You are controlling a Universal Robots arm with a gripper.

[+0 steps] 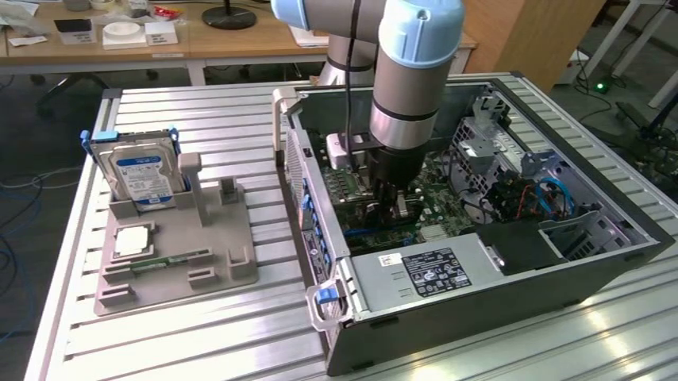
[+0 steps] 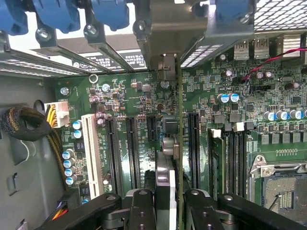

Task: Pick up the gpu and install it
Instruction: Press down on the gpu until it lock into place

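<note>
Inside the open computer case (image 1: 593,262) my gripper (image 1: 392,202) hangs low over the green motherboard (image 1: 445,214). In the wrist view the gpu (image 2: 166,187) is seen edge-on, a thin dark card standing upright between my two black fingers (image 2: 141,211), with its silvery end bracket (image 2: 165,67) toward the case's rear wall. The gripper (image 2: 169,213) is shut on the gpu. The card runs along the motherboard (image 2: 124,96) between two long black expansion slots (image 2: 132,153), parallel to them. Whether its lower edge touches a slot is hidden by the card itself.
A white slot (image 2: 91,153), power cables (image 2: 29,124) and the CPU socket (image 2: 283,187) flank the card. Outside the case, a grey fixture (image 1: 175,254) holds a hard drive (image 1: 143,176) and a memory stick (image 1: 159,262). The power supply (image 1: 424,274) sits in a rear corner of the case.
</note>
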